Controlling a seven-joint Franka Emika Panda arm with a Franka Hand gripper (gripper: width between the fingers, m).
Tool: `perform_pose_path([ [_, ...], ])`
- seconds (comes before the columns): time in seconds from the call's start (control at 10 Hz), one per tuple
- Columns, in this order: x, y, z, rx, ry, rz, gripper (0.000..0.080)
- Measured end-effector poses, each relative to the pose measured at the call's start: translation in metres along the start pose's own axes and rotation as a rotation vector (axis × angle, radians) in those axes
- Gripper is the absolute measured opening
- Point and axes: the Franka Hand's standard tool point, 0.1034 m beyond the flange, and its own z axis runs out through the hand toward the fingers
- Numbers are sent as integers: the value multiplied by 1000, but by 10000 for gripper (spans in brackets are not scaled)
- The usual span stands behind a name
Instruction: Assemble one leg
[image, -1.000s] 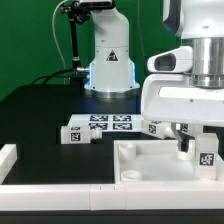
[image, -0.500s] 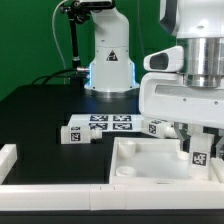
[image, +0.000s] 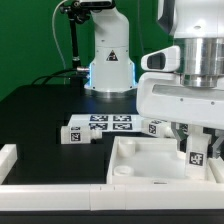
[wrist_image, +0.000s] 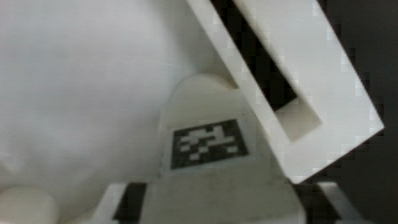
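My gripper (image: 196, 148) is shut on a leg (image: 198, 156), a small white post with a black-and-white tag. It holds the leg upright over the right part of the large white panel (image: 140, 160). In the wrist view the leg (wrist_image: 214, 150) fills the space between my fingers (wrist_image: 128, 200), with the panel (wrist_image: 89, 90) and its raised rim right behind it. Whether the leg's lower end touches the panel is hidden. Two more tagged legs (image: 100, 127) lie behind the panel.
A white L-shaped fence (image: 12, 160) runs along the table's front and the exterior view's left. The arm's white base (image: 110, 60) stands at the back. The table top is black.
My gripper has moved a little toward the exterior view's left with the leg in it. The panel's near corner also sits slightly further left than before.
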Motion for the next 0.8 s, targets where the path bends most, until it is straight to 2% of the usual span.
perform_pose_path([
  [0.1,0,0,0,0,0,0,318],
  [0.2,0,-2,-2,3,1,1,398],
  [0.3,0,-9,-14,11,-10,-5,398],
  [0.4,6,-14,-31,35,1,-21,601],
  [0.5,15,-14,-44,53,12,-22,635],
  [0.7,19,-16,-52,47,2,-1,645],
  [0.8,19,-16,-51,47,5,-3,645],
])
